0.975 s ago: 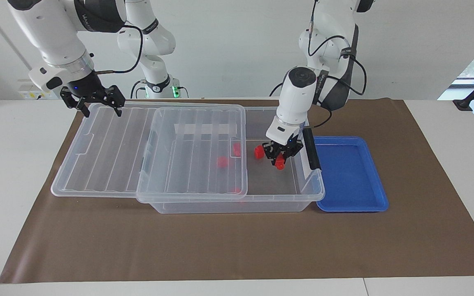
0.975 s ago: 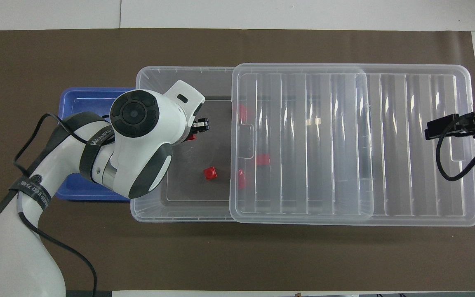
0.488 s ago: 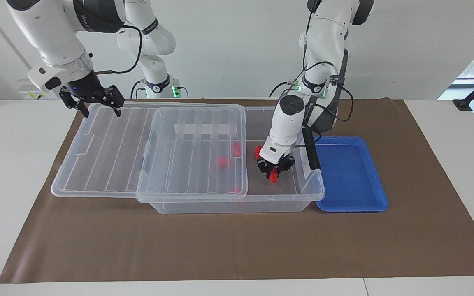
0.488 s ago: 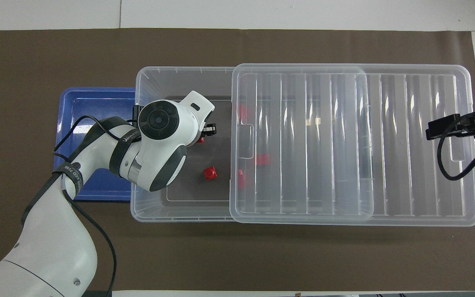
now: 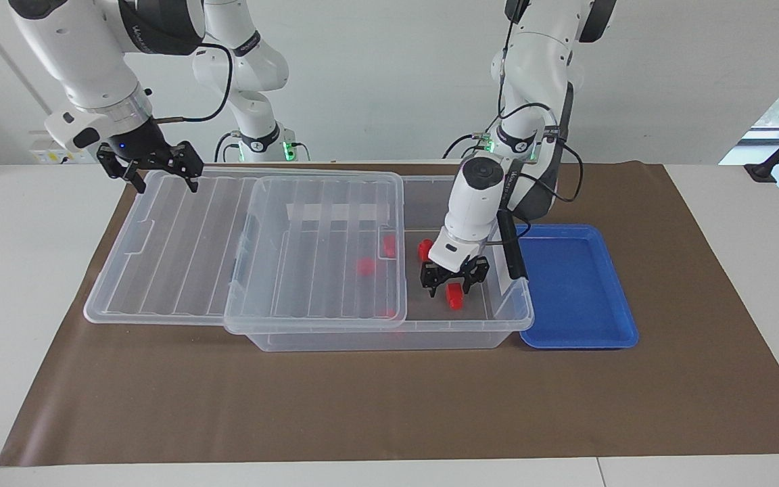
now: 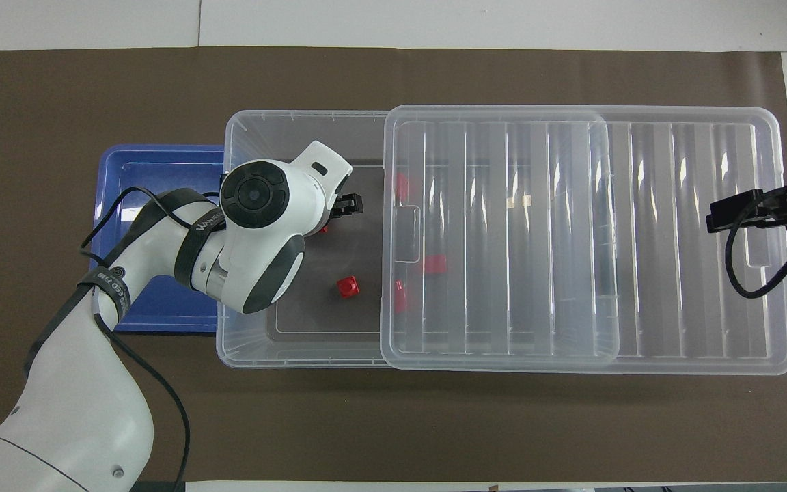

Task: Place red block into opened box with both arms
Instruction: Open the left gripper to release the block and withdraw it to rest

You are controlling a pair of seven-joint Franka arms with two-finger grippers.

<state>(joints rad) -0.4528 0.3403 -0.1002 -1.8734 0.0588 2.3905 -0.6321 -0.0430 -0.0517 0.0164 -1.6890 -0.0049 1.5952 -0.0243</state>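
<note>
In the box (image 5: 389, 333), red block (image 5: 455, 296) below the left gripper (image 5: 454, 284), overhead hidden.

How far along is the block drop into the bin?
Done: ribbed clear lid slid aside, large clear plastic bin open. In hand: left end effector inside it, open over a small red plastic block. Left: withdraw. Right end effector waits at the lid's end.
</note>
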